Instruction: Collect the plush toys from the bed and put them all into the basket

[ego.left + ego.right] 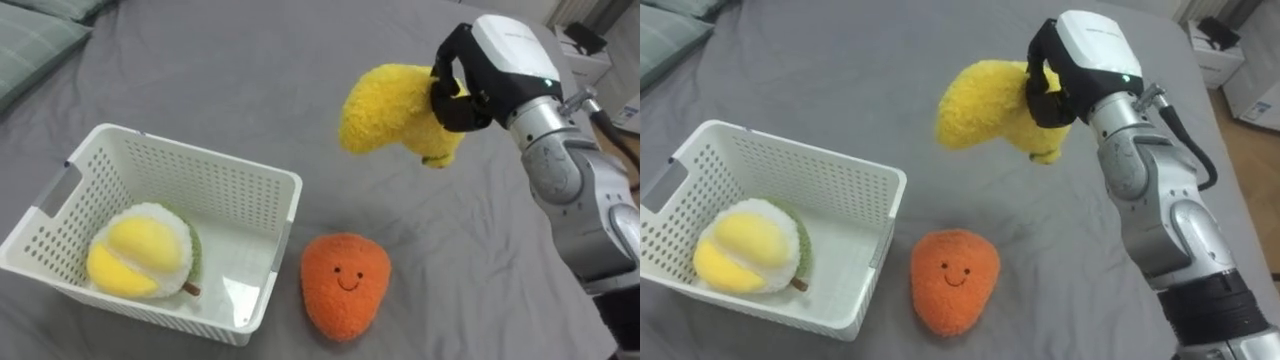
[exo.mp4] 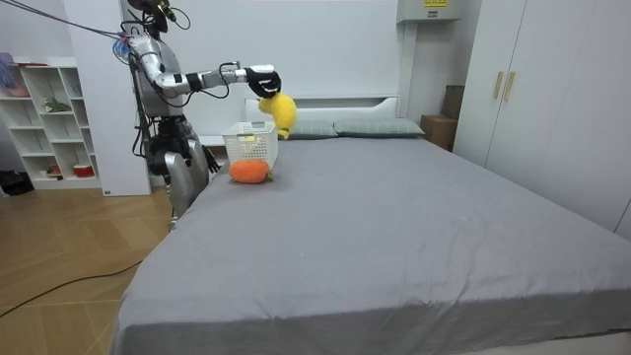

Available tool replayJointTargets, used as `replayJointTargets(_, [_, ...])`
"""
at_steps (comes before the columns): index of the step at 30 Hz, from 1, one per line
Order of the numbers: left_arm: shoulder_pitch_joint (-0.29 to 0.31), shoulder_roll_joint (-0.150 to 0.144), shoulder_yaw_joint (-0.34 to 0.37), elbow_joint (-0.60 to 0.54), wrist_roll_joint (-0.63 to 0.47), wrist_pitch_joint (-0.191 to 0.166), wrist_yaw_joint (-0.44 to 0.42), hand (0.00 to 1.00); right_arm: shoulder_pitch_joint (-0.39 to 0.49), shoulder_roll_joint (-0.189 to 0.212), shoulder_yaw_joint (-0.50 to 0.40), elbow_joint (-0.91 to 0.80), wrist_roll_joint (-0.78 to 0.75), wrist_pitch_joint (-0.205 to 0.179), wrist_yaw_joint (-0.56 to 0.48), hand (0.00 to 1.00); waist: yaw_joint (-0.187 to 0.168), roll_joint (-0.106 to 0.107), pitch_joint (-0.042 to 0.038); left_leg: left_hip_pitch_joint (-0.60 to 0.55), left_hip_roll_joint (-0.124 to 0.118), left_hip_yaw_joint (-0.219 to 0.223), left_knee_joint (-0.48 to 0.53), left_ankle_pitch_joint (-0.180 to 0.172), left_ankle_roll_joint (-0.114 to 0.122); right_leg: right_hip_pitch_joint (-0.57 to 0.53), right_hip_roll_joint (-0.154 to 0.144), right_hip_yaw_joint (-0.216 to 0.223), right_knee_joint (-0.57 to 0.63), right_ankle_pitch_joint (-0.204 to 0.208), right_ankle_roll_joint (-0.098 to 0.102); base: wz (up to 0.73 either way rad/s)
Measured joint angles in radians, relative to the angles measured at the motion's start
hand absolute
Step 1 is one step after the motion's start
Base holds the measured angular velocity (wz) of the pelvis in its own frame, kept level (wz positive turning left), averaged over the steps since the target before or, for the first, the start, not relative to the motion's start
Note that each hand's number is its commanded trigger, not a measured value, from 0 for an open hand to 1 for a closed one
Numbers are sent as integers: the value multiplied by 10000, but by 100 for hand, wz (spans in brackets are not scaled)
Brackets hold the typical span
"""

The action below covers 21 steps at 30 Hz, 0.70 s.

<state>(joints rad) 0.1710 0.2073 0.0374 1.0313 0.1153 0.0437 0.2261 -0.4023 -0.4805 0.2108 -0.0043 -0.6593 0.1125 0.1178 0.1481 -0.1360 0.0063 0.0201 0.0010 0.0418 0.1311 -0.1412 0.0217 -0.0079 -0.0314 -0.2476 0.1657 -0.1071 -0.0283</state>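
The right robot hand [image 1: 482,68] has its dark fingers curled round one end of a fluffy yellow banana-shaped plush toy [image 1: 388,110], holding it in the air above the grey bed sheet [image 1: 250,70], to the right of the white perforated plastic basket [image 1: 200,190] and a little farther off. The step in hand looks like the carry to the basket. It would go best if the arm swung left and nearer until the whole toy hangs over the bare right half of the basket, beside the yellow-and-green durian plush [image 1: 140,250]. It should then lower inside the rim before the fingers loosen, as the light basket may slide if bumped. The orange smiling plush [image 1: 345,285] lies on the sheet just beside the basket's near right corner, awaiting collection
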Motion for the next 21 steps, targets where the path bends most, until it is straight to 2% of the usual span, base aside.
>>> replayJointTargets(5, [-34,-70,-1,-98,76,4,75,0,-2,85,2,-675,1,118,498,100,51,-6,-3,36,-102,-186,5,-1,13,92,-42,-63,18,-59,49,7])
replayJointTargets(12, [-207,-149,25,-93,224,2,79,0,-266,133,101,-983,-35,181,947,100,599,-134,-4,85,-107,-211,-23,-10,24,127,-43,-58,31,-83,63,0])
replayJointTargets(16, [-247,-201,-19,-96,261,2,31,0,-438,590,398,-1280,-448,339,1068,100,769,-227,19,75,-105,-212,-24,-18,26,138,-34,-74,9,-83,63,0])
replayJointTargets(17, [-258,-214,-18,-95,281,3,30,0,-483,839,517,-1361,-526,342,1172,100,818,-269,13,69,-109,-237,-27,-19,27,142,-35,-92,9,-83,63,0])
replayJointTargets(19, [-352,-206,-17,-95,281,-1,39,0,-512,1381,766,-1373,-485,416,1250,100,912,-308,60,68,-107,-252,-31,-22,29,144,-40,-177,6,-83,63,2])
replayJointTargets(21, [-458,-208,-39,-93,287,-9,41,0,-511,1637,972,-1372,-437,406,1360,100,1046,-337,87,47,-112,-309,-28,-24,31,148,-63,-284,11,-83,63,7])
